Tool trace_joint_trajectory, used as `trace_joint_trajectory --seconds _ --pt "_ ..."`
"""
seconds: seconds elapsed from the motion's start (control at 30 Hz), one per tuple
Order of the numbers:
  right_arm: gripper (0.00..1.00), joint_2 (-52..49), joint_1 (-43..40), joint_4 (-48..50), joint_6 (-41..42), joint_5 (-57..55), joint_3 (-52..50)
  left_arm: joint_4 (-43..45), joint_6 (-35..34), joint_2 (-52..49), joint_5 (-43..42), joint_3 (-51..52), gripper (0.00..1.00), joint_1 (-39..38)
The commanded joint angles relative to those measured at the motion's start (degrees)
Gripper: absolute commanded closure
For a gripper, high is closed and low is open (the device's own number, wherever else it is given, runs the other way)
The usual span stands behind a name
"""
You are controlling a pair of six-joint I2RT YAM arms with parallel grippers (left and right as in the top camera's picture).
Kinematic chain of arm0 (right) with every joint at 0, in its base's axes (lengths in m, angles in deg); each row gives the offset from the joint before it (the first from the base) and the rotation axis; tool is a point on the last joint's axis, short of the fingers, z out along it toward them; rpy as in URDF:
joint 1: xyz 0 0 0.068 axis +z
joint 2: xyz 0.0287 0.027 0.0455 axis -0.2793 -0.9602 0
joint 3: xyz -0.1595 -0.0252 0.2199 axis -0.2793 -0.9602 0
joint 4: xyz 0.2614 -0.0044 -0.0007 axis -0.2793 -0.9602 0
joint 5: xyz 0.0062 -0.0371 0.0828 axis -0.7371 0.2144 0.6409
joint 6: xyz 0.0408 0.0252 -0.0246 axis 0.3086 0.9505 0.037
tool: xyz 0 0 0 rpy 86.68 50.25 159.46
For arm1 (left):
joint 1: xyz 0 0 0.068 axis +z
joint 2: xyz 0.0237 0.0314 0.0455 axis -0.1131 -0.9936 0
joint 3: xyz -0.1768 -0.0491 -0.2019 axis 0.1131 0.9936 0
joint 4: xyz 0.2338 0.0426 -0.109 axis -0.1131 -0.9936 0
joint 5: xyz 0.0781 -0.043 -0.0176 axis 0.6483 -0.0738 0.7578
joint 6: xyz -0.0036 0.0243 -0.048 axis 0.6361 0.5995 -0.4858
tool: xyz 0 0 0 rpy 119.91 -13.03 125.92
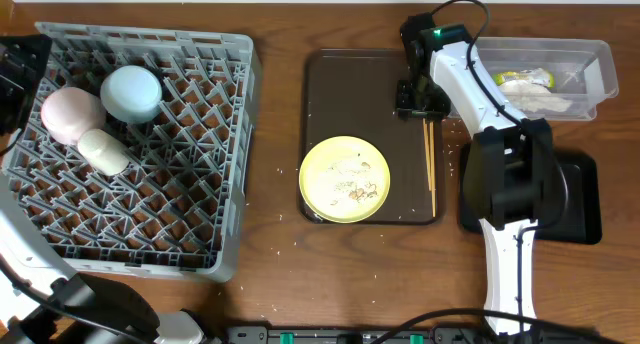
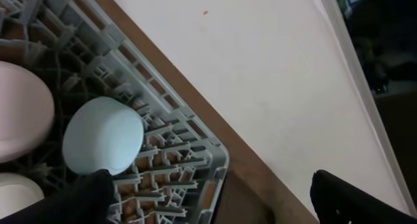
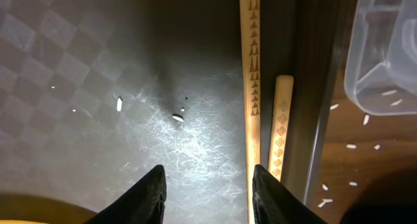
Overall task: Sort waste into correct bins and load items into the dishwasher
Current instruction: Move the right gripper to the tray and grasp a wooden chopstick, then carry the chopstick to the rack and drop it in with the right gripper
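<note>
meanwhile, two wooden chopsticks lie side by side along the edge of the dark brown serving tray, at the right gripper. its jaws stand apart over bare tray floor, grasping nothing. one stick runs along the inner face of the finger nearer the tub, and the second lies just outside that finger. a few loose rice grains dot the tray ahead of the jaws.

one round yellow plate, carrying beige food crumbs, sits on the same tray, well off to the jaws' side away from the tub. one clear plastic tub stands just beyond the tray edge on the jaws' other side, holding one yellow-green wrapper and one white napkin. one black tray lies partly hidden under the right arm.

across the table, the left gripper hangs with its jaws spread wide and empty above a corner of the one grey dish rack. three pieces rest upside down in the rack: one pink bowl, one blue bowl and one white cup, clustered on the side of one left finger.
</note>
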Motion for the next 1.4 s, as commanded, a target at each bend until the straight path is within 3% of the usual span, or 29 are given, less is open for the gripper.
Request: trace_joint_trajectory --seconds 0.0,0.3,1.37 --pt "0.57 0.42 -0.50 0.31 -3.17 0.02 0.04 0.00 1.40 1.07 1.75 -0.07 0.03 0.09" --pt "0.57 0.37 -2.84 1.09 -9.75 4.24 0.04 -0.02 1.40 1.07 3.61 -0.04 0.03 0.09" --pt "0.59 0.37 -3.50 5.60 -10.73 7.76 -5.44 -0.63 1.40 1.05 3.65 -0.04 0.03 0.09"
